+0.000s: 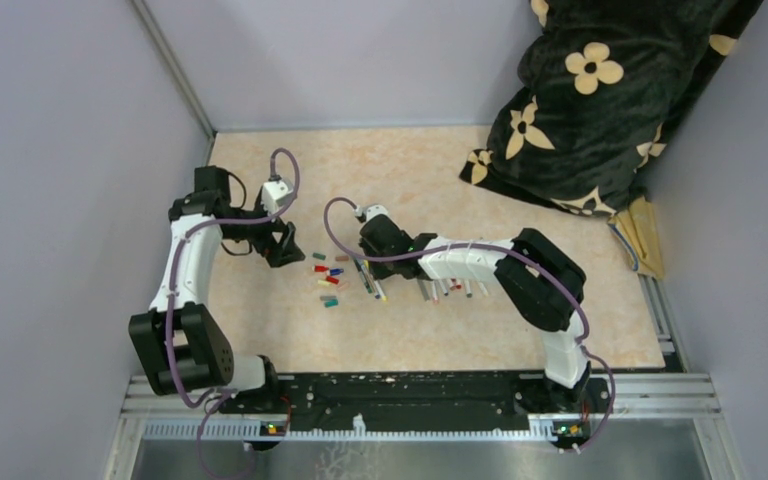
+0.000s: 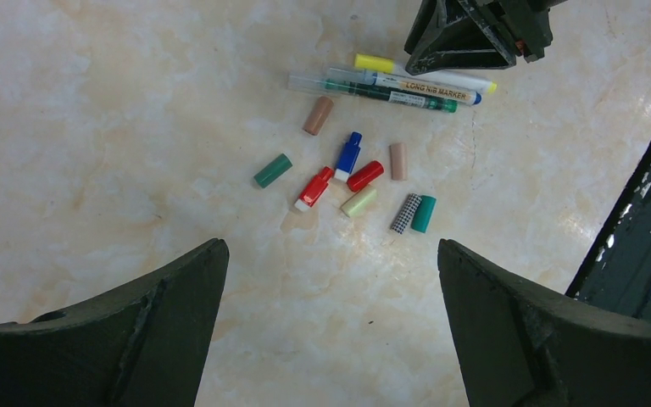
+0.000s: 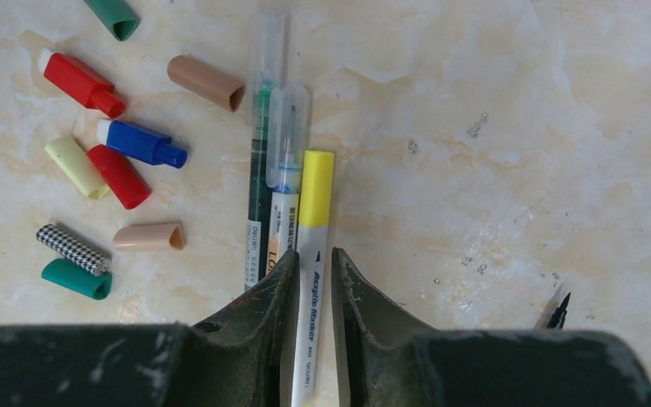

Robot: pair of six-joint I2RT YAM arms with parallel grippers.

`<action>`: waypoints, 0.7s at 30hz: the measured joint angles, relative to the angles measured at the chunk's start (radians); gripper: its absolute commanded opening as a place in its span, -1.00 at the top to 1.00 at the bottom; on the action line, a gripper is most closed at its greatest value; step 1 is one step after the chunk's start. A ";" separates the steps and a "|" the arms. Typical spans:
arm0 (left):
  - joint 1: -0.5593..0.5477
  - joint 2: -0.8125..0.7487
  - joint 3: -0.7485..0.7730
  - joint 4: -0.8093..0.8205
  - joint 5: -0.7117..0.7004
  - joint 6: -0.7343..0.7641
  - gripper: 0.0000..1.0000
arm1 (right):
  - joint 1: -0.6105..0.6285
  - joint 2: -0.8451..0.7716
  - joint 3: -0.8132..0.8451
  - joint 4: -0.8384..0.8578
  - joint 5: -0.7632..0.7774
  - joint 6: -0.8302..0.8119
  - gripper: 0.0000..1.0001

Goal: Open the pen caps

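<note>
Pen barrel is straddled by the right gripper (clamped or not: cannot be told), yellow cap exposed just ahead of its tips for pulling; left gripper is spread wide, empty.

You have nine loose pen caps at the middle of the left wrist frame: two red, one blue, one dark green, one teal, one brown, one tan, one pale yellow, one houndstooth. Three pens lie side by side just above them, one being the yellow-capped pen. Further pens show right of centre in the top view, too small to count.
</note>
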 measured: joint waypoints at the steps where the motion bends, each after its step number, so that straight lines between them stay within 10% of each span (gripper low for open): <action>1: 0.005 -0.002 0.000 0.000 0.003 0.000 -0.97 | 0.001 0.000 0.004 -0.004 0.000 0.000 0.62; 21: 0.019 -0.005 0.000 -0.019 0.014 0.004 -0.97 | 0.039 -0.031 -0.105 0.082 0.094 -0.001 0.61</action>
